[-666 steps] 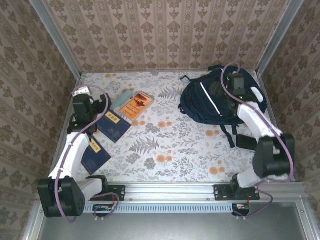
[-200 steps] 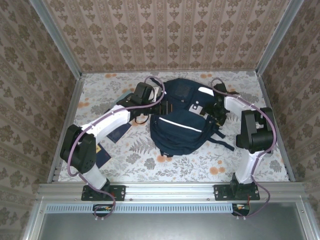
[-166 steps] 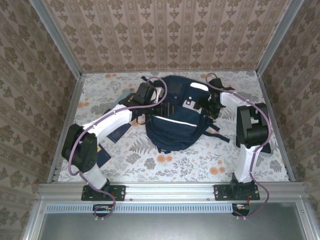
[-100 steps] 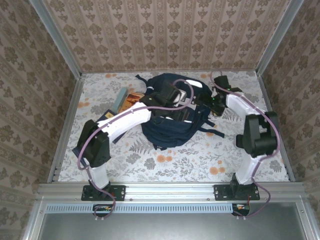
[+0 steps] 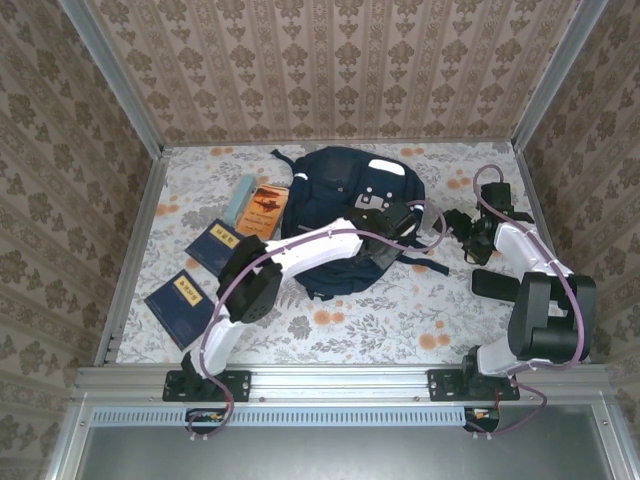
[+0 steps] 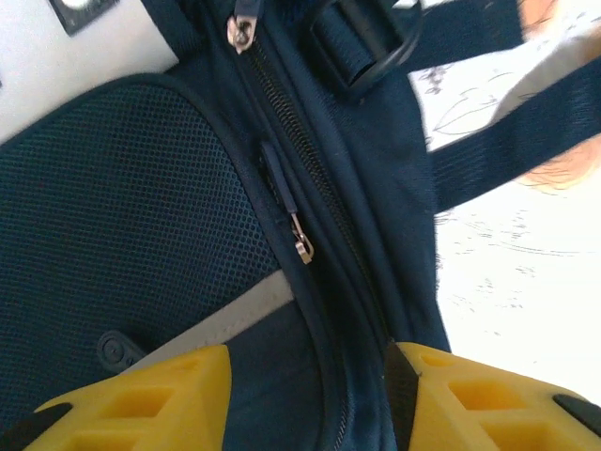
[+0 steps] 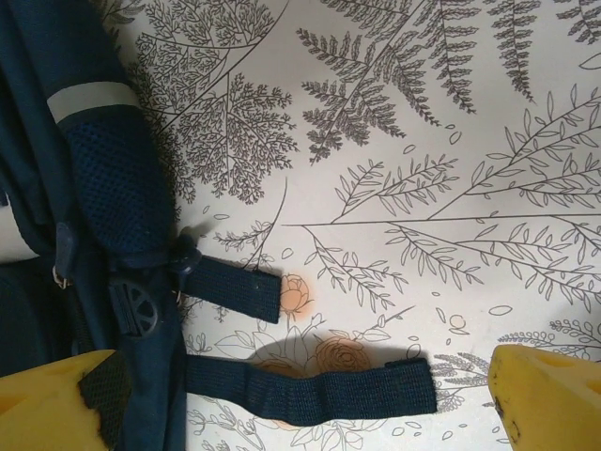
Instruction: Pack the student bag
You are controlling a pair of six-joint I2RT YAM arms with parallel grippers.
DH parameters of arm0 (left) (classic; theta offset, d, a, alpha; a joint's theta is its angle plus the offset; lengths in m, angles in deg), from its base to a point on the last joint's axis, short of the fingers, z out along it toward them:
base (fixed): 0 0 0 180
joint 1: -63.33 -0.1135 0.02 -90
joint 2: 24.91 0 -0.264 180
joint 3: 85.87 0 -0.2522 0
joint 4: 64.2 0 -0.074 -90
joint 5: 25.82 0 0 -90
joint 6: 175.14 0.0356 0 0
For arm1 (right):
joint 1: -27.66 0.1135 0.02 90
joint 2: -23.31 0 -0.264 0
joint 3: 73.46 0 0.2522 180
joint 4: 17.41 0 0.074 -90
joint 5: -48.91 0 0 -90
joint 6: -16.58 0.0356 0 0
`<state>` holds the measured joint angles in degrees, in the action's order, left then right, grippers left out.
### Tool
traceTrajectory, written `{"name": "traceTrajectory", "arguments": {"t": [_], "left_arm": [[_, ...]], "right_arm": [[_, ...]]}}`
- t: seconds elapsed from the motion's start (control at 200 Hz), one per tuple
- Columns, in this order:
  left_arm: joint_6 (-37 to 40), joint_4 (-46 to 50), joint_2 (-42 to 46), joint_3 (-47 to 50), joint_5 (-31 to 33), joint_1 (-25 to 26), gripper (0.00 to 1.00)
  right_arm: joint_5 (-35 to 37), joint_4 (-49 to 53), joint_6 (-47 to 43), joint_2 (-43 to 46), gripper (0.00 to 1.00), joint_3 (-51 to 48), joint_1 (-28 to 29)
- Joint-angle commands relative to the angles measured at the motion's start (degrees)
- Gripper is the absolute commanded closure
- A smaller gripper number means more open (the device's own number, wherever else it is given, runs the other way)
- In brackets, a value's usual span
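The student bag (image 5: 340, 185), navy with grey-white patches, lies at the back middle of the table. My left arm reaches across it, and my left gripper (image 5: 396, 243) is down on its right side. In the left wrist view the yellow fingers (image 6: 131, 404) stand apart on either side of the bag's (image 6: 113, 216) zip seam, with flat fabric between them and a zip pull (image 6: 302, 246) just ahead. My right gripper (image 5: 455, 234) is right of the bag, wide open above a loose dark strap (image 7: 310, 390). Its left finger (image 7: 56, 404) is beside the bag's edge (image 7: 113, 188).
An orange book (image 5: 265, 205) and a teal item (image 5: 240, 198) lie left of the bag. Two navy booklets (image 5: 213, 243) (image 5: 180, 293) sit nearer the left edge. A small flat black case (image 5: 497, 283) lies at the right, close to the right arm.
My left arm has swung right across the bag to its right side, and its jaws have narrowed. My right gripper has drawn back from the bag to the right and opened fully.
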<state>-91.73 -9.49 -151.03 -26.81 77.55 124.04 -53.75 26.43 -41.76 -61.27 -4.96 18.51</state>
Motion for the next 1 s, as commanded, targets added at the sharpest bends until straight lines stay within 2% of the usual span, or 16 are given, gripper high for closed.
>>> {"name": "traceTrajectory", "arguments": {"t": [0.0, 0.235, 0.385, 0.525, 0.73, 0.995], "left_arm": [[1.9, 4.0, -2.2, -3.8, 3.4, -0.1, 0.55], [1.4, 4.0, -5.3, -4.5, 3.9, -0.1, 0.56], [0.6, 4.4, -5.9, -4.4, 6.3, -0.2, 0.71], [0.8, 4.4, -4.5, -4.4, 6.1, -0.5, 0.85], [3.8, 3.7, 3.2, -3.1, 5.5, -1.3, 0.95], [6.6, -0.7, 15.9, 2.7, 5.0, -4.7, 1.00]], "right_arm": [[-0.9, -0.6, -0.1, 1.5, 0.00, -0.4, -0.3], [-2.1, -1.0, 0.3, 0.9, 0.01, -0.7, -0.3], [-2.3, -1.3, 0.0, 0.5, 0.00, -1.4, -0.3], [-2.1, -1.2, -1.1, 0.8, 0.01, -1.8, -0.3], [-1.6, -1.5, -3.5, 1.9, 0.02, -1.9, 0.9], [-3.9, -5.1, -8.7, 4.0, 0.09, -1.5, 8.8]]}}
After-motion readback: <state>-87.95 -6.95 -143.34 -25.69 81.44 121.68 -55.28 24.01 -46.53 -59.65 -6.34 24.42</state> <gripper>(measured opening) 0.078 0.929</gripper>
